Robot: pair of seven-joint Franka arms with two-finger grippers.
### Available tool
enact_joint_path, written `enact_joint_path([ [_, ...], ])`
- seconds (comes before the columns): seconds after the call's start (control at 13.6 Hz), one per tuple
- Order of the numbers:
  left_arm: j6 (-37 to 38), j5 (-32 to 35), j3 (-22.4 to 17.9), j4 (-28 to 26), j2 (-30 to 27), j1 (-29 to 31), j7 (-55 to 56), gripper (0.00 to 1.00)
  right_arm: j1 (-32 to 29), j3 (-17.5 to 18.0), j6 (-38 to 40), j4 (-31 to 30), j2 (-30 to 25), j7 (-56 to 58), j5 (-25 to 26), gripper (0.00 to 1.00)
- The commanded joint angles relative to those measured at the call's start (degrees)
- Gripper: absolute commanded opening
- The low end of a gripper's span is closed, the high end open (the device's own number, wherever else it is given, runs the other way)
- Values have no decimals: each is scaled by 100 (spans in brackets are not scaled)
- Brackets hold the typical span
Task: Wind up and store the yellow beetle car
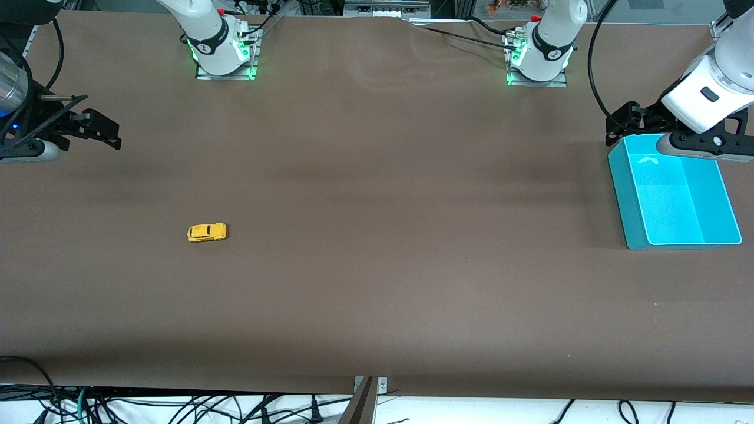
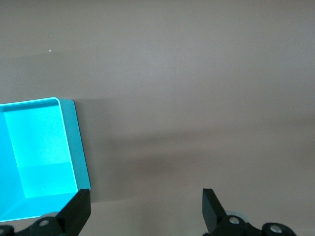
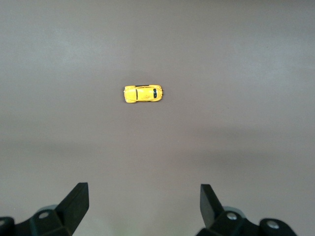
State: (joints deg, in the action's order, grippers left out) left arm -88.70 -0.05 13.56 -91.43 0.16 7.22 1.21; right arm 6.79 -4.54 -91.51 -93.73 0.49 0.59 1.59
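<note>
Yellow beetle car (image 1: 207, 232) lies lengthwise about halfway back on the worktop, toward the right arm's end; right gripper (image 3: 143, 201) and left gripper (image 2: 146, 206) hover, fingers spread.

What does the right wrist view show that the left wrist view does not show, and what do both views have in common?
Only the right wrist view shows the yellow beetle car, which stands alone on the brown table, and the open right gripper. Only the left wrist view shows the teal bin, with nothing visible inside, and the open left gripper, which is beside the bin's wall. Both views share the same bare brown table surface and a pair of dark fingers spread wide, holding nothing.
</note>
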Motion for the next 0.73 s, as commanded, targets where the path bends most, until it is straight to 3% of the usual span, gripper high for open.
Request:
enact_joint_path([
  [0.0,99,32,7,47,-60,25,-113,100,-46,67,54,-31,-92,21,87,100],
  [0.66,108,32,7,47,-60,33,-113,100,-19,49,160,136,-57,91,61,100],
])
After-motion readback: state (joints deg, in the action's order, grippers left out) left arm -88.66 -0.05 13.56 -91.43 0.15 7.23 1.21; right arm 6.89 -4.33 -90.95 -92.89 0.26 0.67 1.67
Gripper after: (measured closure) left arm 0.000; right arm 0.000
